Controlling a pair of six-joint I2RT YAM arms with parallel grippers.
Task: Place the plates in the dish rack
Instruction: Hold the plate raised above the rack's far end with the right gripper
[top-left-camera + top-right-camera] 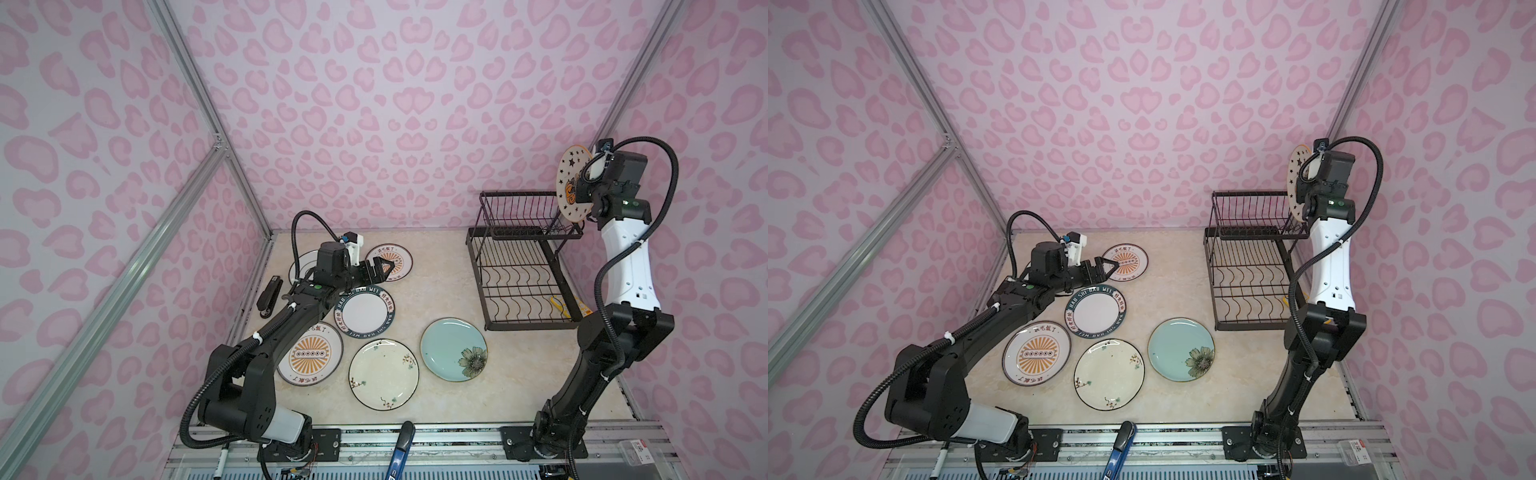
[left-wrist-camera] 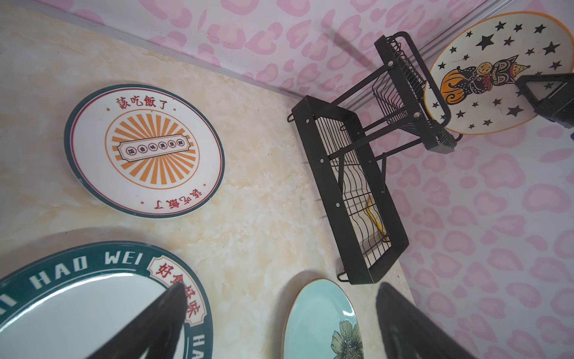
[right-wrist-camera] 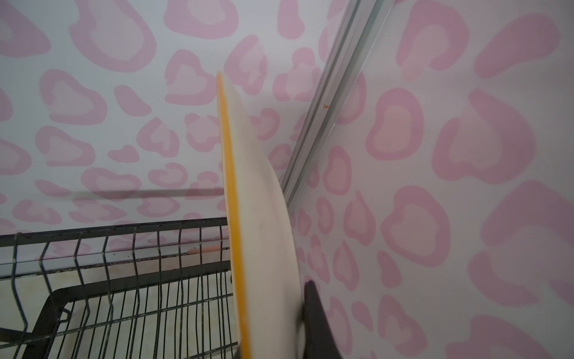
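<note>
Far right, high over the dish rack (image 1: pixel 532 325): starry orange-rimmed plate (image 1: pixel 569 183), up on edge, pinched at the rim by the right hand (image 2: pixel 528 88). Lower edge close to the right end of the small upper tier; touching or not, hard to tell. On its face, black stars and a black cat with an orange pumpkin.

Left hand (image 1: pixel 381 269) spread wide, grasping nothing, hovering above the far sunburst plate (image 1: pixel 397 259).

Six plates flat on the desk (image 1: pixel 436 291), all left of the rack:
- far sunburst plate: 該吃飯了 in red at top, repeated upside down at bottom; small characters in a banner across the rays.
- lettered plate (image 1: pixel 365 311), just nearer: "HAO SHI HAO WEI" in white on the dark rim, red 好食好味 in a cream panel.
- near sunburst plate (image 1: pixel 316 353), partly under the left arm, same red characters.
- cream sprigged plate (image 1: pixel 384 374), nearest of all.
- pale blue flowered plate (image 1: pixel 453 349), right of it, near the rack's near left corner.
- white plate (image 1: pixel 302 264), far left, mostly hidden behind the left wrist.

Near right edge: red-and-white tag (image 1: pixel 638 451), print too small to read.
</note>
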